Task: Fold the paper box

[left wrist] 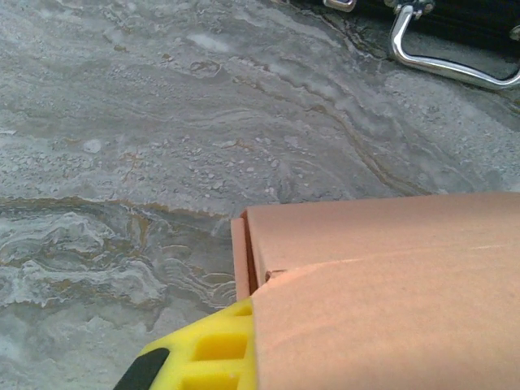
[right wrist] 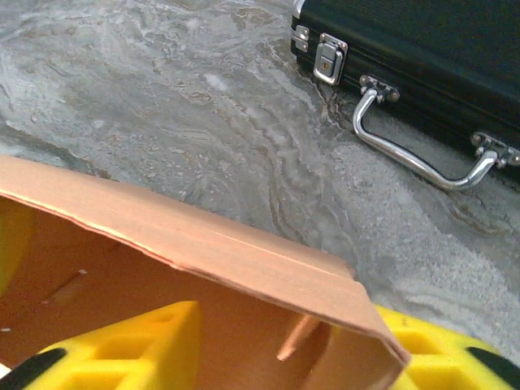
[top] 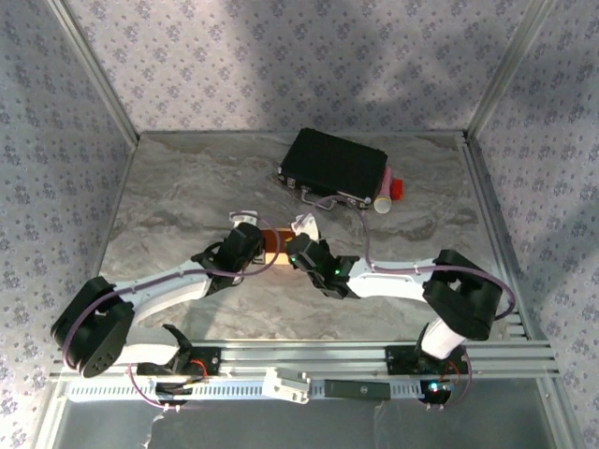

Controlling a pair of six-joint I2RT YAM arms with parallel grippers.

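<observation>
Salmon-pink cardboard box sits between both jaws — left gripper pinched on one wall, seemingly to anchor it — while right gripper stands parted astride the other, likely to crease.

One box of salmon-pink cardboard is present. There is one black case on the one table. The case has one chrome handle. In the right wrist view one latch can be counted; in the top view the case's metal fittings are too small to count. One pink tube and one red object make up the rest of the loose things. The arms number two: the left arm and the right arm. There are two grippers: the left gripper and the right gripper. As for yellow fingers, the left wrist view shows one, and the right wrist view shows three.
</observation>
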